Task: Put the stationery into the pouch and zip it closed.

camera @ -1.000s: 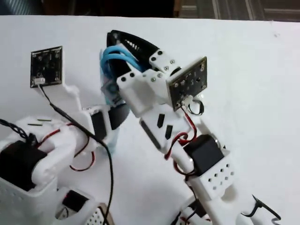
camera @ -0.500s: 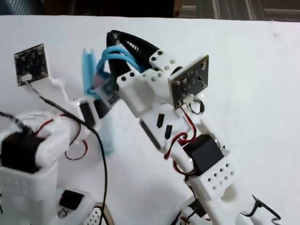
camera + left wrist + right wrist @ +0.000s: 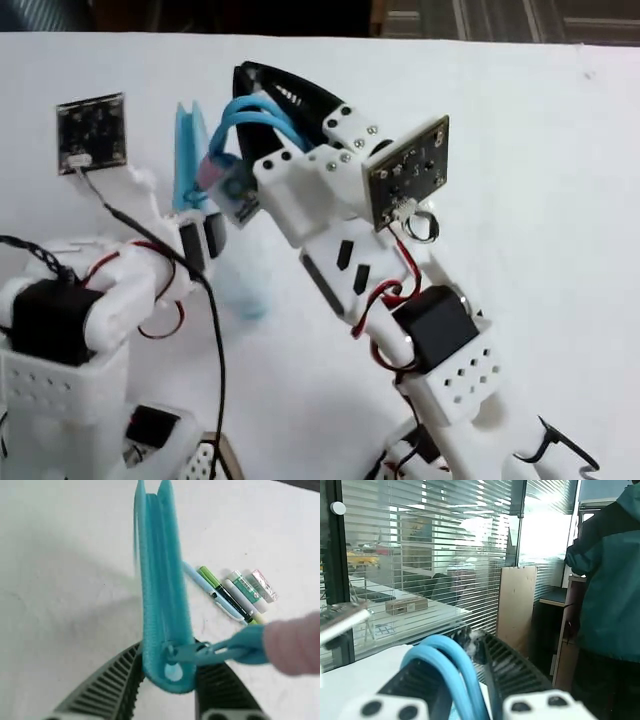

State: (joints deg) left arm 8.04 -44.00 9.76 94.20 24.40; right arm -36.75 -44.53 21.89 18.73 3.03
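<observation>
Nearest the left wrist camera, the left hand (image 3: 168, 666) is clamped narrow on one end of the teal pouch (image 3: 162, 580), with a ribbed finger on each side face. The pouch stands on edge and extends away from the hand. The zipper slider (image 3: 172, 652) sits at the gripped end. Its teal pull tab (image 3: 235, 647) sticks out sideways toward the blurred pink section of the pouch's blue strap. Beyond the pouch, the stationery (image 3: 235, 592) lies on the white desk (image 3: 65, 580), outside the pouch: pens and markers side by side, close together. Farther off in the high view, the right hand (image 3: 262, 97) is raised beside the pouch, with a blue loop (image 3: 245, 112) arching at it. This hand is narrow.
</observation>
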